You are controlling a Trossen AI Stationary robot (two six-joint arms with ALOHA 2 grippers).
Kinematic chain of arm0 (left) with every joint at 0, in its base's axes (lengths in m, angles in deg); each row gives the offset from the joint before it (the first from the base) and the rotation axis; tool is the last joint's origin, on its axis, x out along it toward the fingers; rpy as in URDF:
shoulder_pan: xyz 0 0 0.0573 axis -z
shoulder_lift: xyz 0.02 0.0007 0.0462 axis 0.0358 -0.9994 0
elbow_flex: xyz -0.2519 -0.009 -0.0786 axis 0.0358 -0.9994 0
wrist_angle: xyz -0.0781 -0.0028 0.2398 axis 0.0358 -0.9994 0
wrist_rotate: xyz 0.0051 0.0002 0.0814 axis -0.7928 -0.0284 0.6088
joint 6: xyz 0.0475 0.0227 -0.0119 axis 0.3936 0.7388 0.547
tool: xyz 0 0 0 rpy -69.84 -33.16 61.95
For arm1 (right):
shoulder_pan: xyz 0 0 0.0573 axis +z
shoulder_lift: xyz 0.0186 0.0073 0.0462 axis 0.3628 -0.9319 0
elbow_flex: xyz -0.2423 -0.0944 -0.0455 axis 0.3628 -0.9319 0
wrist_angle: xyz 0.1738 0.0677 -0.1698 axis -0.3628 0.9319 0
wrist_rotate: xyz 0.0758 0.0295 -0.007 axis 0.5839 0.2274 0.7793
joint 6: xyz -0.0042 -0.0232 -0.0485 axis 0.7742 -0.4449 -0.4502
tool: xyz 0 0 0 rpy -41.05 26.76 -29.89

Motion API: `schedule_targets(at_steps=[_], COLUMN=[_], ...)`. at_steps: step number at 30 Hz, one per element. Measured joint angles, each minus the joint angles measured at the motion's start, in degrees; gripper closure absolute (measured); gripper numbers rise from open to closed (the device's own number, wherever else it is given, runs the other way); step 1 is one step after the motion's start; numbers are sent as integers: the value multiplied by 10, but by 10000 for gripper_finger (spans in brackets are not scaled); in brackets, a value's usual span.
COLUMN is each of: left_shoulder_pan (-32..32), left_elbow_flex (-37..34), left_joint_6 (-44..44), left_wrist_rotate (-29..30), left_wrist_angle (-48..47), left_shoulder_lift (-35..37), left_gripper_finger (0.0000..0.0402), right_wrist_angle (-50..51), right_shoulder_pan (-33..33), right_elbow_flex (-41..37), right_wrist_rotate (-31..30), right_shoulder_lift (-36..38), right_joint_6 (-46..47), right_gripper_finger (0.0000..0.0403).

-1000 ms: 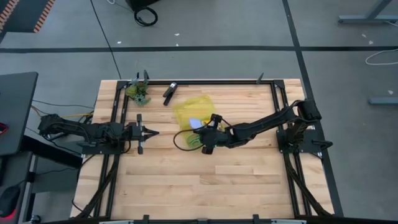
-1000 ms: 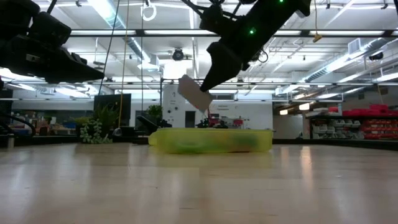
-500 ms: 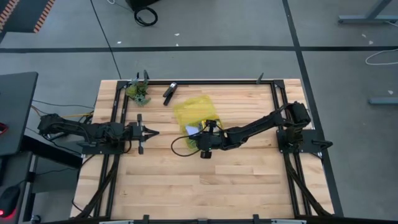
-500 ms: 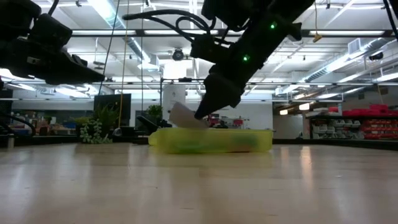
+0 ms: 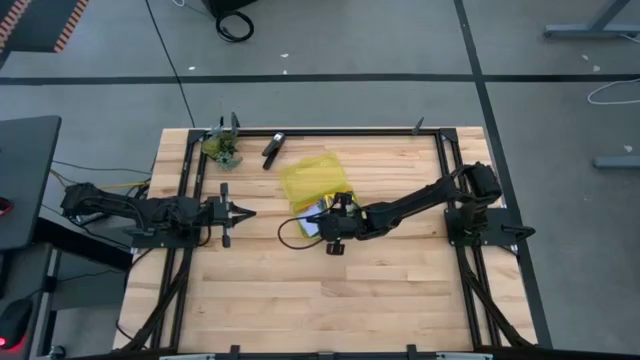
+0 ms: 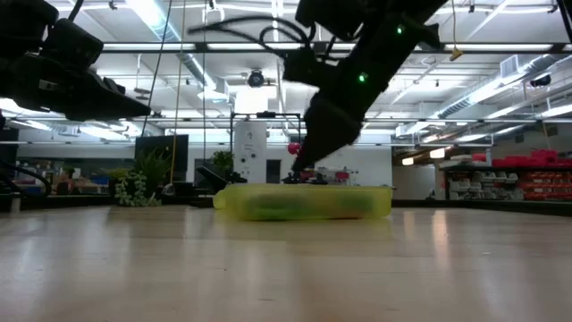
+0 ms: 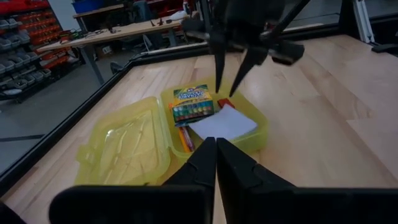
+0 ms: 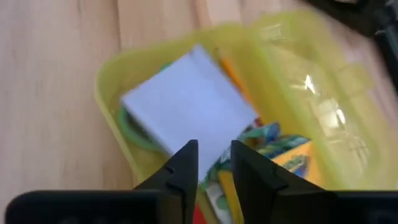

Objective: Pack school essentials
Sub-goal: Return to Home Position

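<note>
1. Fingers of the right gripper hang parted, empty, just above the yellow supply box.
2. Pale blue notepad lies inside it.
3. Left gripper, clenched, waits well apart from the box.
4. Wooden table bears the box; ceiling lights glow behind.

Glossy translucent plastic box holds a matt paper notepad on smooth wooden table.

A workshop — parts-bin shelves, long workbench.
</note>
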Motion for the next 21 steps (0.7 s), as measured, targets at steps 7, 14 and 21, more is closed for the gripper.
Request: schedule_targets(at_steps=[7, 14, 21], left_shoulder_pan=[0, 0, 0], left_elbow_flex=[0, 0, 0], left_joint_6=[0, -1, -4], left_wrist_rotate=[0, 0, 0], left_wrist_angle=[0, -1, -1], left_shoulder_lift=[0, 0, 0], left_gripper_finger=[389, 380, 386], right_wrist_angle=[15, 25, 12], right_shoulder_pan=[-9, -22, -37], right_elbow_flex=[2, 2, -33], right_wrist_rotate=[-11, -7, 38], right_shoulder_lift=[54, 110, 167], right_joint_6=[23, 23, 23], right_gripper_finger=[290, 290, 290])
